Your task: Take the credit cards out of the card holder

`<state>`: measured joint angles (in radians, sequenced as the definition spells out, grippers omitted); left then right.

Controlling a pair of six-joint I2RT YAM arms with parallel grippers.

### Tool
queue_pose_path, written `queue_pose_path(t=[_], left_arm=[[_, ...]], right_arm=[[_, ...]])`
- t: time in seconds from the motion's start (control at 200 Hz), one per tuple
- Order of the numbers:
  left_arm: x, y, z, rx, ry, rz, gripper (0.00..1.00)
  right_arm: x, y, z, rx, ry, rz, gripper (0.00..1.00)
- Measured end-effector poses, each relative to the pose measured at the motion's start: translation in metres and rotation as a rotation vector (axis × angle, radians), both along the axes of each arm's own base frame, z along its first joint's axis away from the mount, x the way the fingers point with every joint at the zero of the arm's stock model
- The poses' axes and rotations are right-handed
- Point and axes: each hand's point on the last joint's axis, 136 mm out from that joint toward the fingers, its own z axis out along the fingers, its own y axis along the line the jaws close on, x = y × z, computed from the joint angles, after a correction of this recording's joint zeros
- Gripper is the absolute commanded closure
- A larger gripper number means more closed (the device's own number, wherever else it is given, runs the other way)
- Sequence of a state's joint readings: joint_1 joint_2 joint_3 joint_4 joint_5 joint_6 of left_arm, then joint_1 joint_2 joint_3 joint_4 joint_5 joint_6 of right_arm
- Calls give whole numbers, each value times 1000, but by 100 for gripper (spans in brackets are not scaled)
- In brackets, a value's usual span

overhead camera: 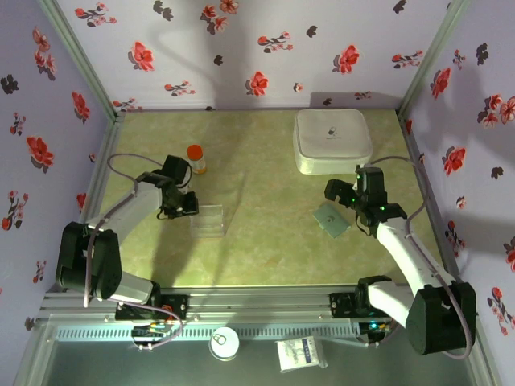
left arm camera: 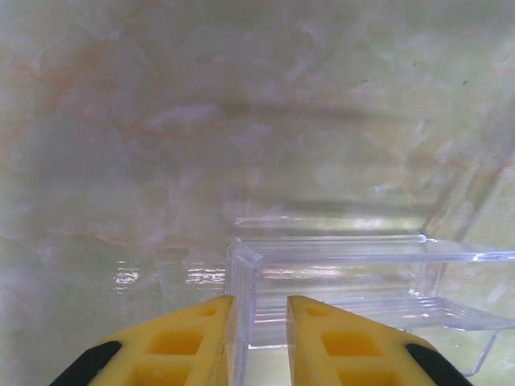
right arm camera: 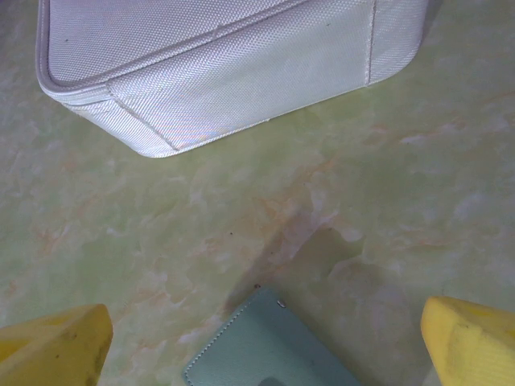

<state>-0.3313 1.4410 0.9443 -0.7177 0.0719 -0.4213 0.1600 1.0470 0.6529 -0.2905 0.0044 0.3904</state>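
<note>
Hovering released, my right claw (right arm camera: pixel 264 344) has the flat grey-blue folding card holder (right arm camera: pixel 261 354) lying between its spread fingers (right arm camera: pixel 56 346). My left claw (left arm camera: pixel 260 338) straddles a clear plastic box's (left arm camera: pixel 354 273) wall, grip unclear.

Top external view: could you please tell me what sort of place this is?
Probably a robot test booth: flower-patterned walls enclose a green marbled tabletop, with a left arm and right arm mounted on a metal rail.

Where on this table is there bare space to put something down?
The widest bare patch is the middle of the table, between the clear box and the card holder. It is crowded on the right around the white case, and on the left by the orange bottle.
</note>
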Motion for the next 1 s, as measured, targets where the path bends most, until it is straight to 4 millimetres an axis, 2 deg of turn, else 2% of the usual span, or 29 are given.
queue_pose_path(t=[0.475,1.005], left_arm=[[-2,3,-4,26,18,0,91],[3,2,5,27,2,5,100]], right_arm=[[0,0,0,0,0,-1,1],[-1,0,-1,-2,7,-1,1]])
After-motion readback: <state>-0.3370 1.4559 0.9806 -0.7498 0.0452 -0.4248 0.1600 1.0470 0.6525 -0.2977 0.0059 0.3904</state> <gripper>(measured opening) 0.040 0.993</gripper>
